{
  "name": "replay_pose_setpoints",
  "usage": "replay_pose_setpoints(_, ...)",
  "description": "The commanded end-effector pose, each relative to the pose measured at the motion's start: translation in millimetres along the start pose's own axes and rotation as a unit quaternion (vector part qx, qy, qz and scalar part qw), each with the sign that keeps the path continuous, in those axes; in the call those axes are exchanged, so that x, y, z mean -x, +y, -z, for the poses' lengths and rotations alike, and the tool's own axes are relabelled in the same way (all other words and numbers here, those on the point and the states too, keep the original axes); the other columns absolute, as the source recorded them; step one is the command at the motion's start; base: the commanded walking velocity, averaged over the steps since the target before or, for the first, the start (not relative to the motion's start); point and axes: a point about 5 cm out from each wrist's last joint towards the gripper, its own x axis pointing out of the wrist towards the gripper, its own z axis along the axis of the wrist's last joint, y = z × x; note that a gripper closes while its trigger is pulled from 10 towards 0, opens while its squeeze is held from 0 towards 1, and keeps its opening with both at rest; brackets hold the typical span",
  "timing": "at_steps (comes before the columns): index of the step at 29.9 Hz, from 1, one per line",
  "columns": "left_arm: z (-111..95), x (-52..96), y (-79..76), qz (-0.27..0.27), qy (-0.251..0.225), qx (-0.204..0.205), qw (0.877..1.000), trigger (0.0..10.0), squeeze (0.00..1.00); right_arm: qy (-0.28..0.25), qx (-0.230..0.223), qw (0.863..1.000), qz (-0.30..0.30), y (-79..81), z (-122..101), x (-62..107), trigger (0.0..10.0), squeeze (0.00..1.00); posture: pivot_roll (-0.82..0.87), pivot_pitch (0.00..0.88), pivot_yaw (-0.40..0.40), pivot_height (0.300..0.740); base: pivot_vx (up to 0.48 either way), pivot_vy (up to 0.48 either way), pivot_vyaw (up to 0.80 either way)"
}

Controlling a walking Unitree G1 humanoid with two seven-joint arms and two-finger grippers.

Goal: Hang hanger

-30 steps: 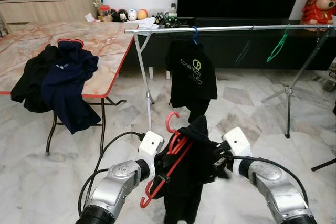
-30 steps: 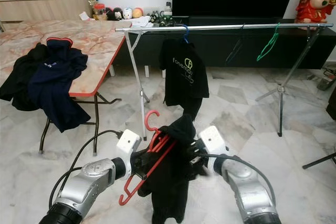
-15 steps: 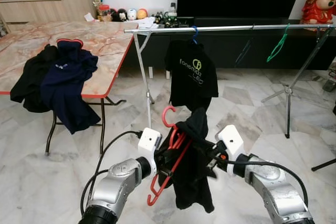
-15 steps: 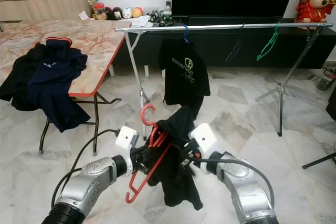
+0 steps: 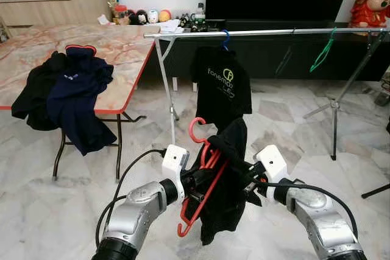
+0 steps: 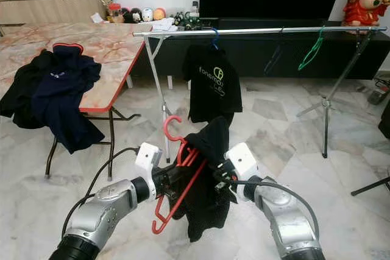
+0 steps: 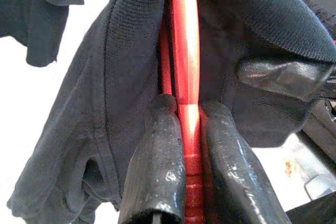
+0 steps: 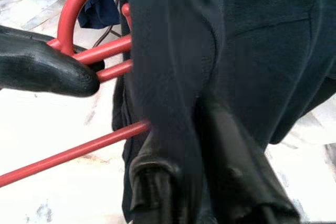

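Raised nearer the rail (image 5: 262,31), the red hanger (image 5: 204,178) sits pinched in the left gripper (image 7: 191,145) — the right gripper (image 8: 202,145) seemingly clamps the dark shirt (image 5: 228,175), steadying it.

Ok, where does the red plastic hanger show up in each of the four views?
Left eye view: red plastic hanger low centre, between both arms.
Right eye view: low centre, left of the draped black shirt.
Left wrist view: centre, running up between the left gripper fingers, which clamp it.
Right wrist view: hook and bars at left, beside the shirt.
Shared landmark: that black shirt.
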Motion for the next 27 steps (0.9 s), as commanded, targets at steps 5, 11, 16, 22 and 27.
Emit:
replay_pose_setpoints(5,-17.3,0.4,-1.8,0.007,-0.037,-0.003,0.999,10.0,0.00,0.006,0.001,1.000,-0.004,3.9,1.0,3.2,10.0,1.00,-0.03,0.013,0.018,0.740,0.000,0.000,0.00)
replay_pose_setpoints(11,-17.6,1.3,-0.6,0.002,-0.041,0.000,0.999,10.0,0.00,0.028,-0.009,0.999,-0.017,11.4,10.9,7.4,10.0,1.00,-0.03,0.015,0.016,0.740,0.000,0.000,0.00)
replay_pose_setpoints(16,-17.7,1.6,0.0,0.001,-0.043,0.002,0.999,10.0,0.00,0.047,-0.002,0.999,-0.022,14.5,16.7,15.8,10.0,1.00,-0.03,0.016,0.015,0.740,0.000,0.000,0.00)
replay_pose_setpoints(22,-17.7,1.9,0.6,0.001,-0.044,0.003,0.999,10.0,0.00,0.055,-0.008,0.998,-0.018,17.0,22.1,26.2,10.0,1.00,-0.04,0.016,0.015,0.740,0.000,0.000,0.00)
replay_pose_setpoints(27,-17.4,1.5,0.7,0.003,-0.045,0.005,0.999,10.0,0.00,0.066,-0.035,0.996,-0.041,33.4,34.8,38.7,10.0,1.00,-0.04,0.015,0.011,0.740,0.000,0.000,0.00)
